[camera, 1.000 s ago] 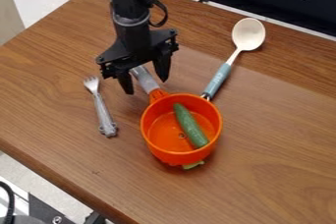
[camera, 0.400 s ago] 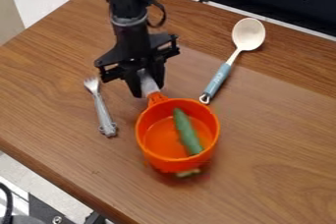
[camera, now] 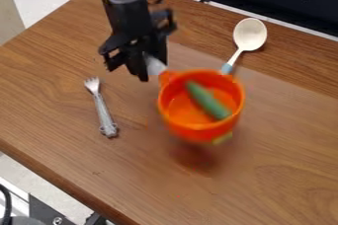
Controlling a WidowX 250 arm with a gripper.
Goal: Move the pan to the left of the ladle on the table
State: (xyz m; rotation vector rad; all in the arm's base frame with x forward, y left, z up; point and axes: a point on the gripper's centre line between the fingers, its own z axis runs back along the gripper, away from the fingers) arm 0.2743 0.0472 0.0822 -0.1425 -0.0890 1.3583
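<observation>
Pincer (camera: 151, 68), black, two-fingered: pinching the pale grey handle of the saucepan, which I judge to be the safest hold, since it keeps my fingers off the rim and out of the bowl.

Saucepan (camera: 198, 131), orange, one: hangs from my grip, clear of the worktop (camera: 284, 174), a dark patch below it. Its bowl is mouth up, presumably so that the load stays in. Lifting rather than dragging should spare the ladle a knock.

Cucumber (camera: 208, 101), green, one: lies aslant inside the saucepan; likely to roll if I tilt or stop sharply.

Ladle (camera: 250, 34), white bowl, blue-green handle: on the worktop, its handle end hidden behind the saucepan's rim. It serves as the landmark; the saucepan has yet to be set down on its left, so a shift that way and a gentle lowering seem due.

Fork (camera: 102, 108), silver, one: on the worktop, well apart from the saucepan; best kept out of the landing spot.

Changes noted: a second ago my fingers stand spread about the handle; now they clasp it. The saucepan is up off the worktop and further toward the ladle, covering part of its handle. Ladle and fork lie as before.
</observation>
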